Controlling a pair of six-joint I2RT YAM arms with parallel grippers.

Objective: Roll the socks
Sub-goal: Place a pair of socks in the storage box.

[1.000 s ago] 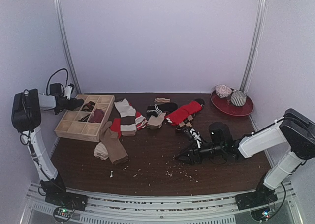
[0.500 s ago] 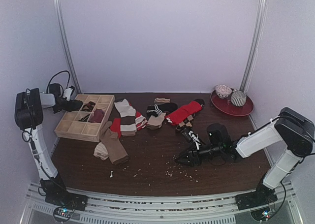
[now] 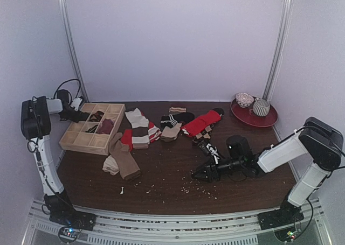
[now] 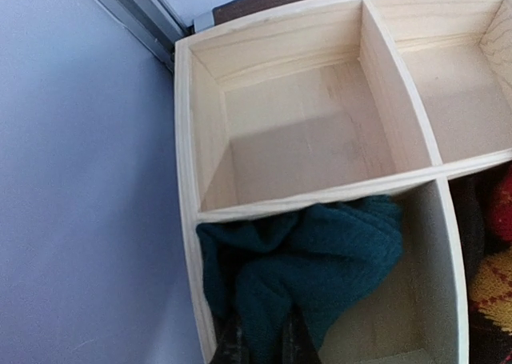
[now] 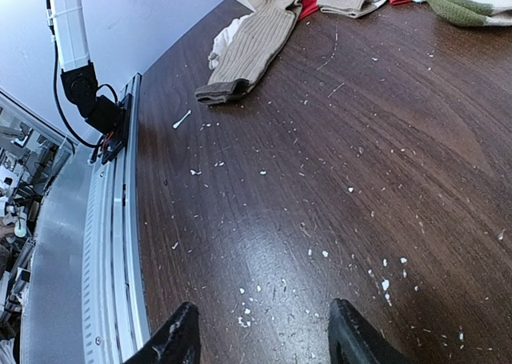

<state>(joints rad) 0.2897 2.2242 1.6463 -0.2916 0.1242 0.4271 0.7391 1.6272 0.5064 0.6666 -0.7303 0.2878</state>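
Teal ribbed knit, crumpled into a loose heap: the teal sock (image 4: 320, 252) sits in the tray (image 4: 186, 180), in the cell against the outer wall, beside the bare corner cell. It lies directly ahead of the left pincer (image 4: 262, 340) and reaches away from it to the divider. It is too bunched to show a clear long axis. The left pincer is pressed together, seemingly on a fold of this sock, though the edge of the wrist view cuts the grip off.

The right pincer (image 5: 264, 340) is spread, low over the counter (image 5: 360, 180), with nothing between its fingers. Well ahead of it a tan sock (image 5: 256, 48) lies flat and straight, its long axis pointing away from the pincer, banded end nearest. Beyond the pincer in the top view, a red sock (image 3: 202, 121) lies stretched out, slanting away.
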